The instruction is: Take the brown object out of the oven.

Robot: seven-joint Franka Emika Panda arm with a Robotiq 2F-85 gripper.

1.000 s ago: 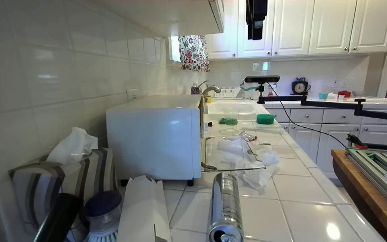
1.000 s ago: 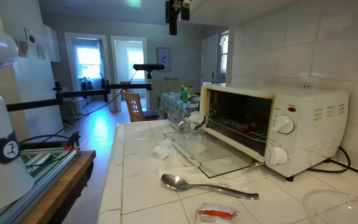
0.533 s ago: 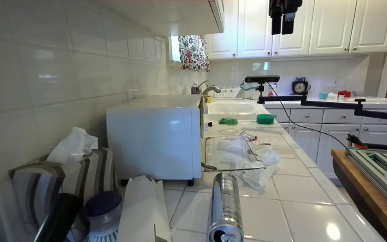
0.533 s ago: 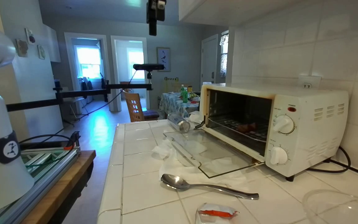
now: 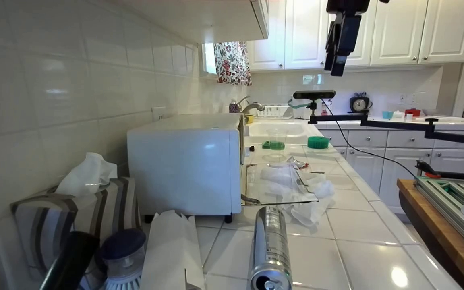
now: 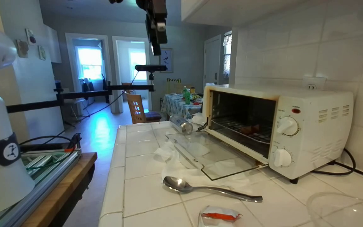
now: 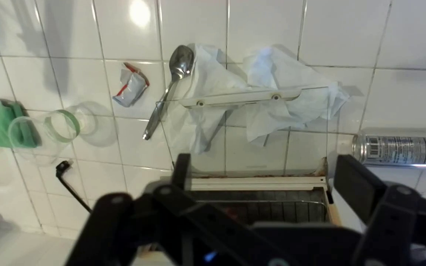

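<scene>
The white toaster oven (image 6: 314,126) stands on the tiled counter, and its side shows in an exterior view (image 5: 183,173). Its glass door (image 6: 219,157) is folded down. A small brown object (image 6: 250,129) lies on the wire rack inside. In the wrist view only a dim reddish patch of the brown object (image 7: 231,212) shows, partly hidden by the gripper. My gripper hangs high above the counter, in front of and above the oven, in both exterior views (image 5: 338,66) (image 6: 157,47). In the wrist view the gripper's (image 7: 266,170) fingers are wide apart with nothing between them.
A metal can (image 5: 271,249) lies beside the oven door. A spoon (image 6: 213,189), crumpled paper towels (image 7: 279,81) and a wrapper (image 6: 221,214) lie in front. A wall cabinet (image 5: 199,20) overhangs the oven. A camera on a black arm (image 5: 314,95) reaches over the counter.
My gripper has moved away from the wall toward the counter's front side, then come lower and tilted. The oven, its door and the brown object have not moved.
</scene>
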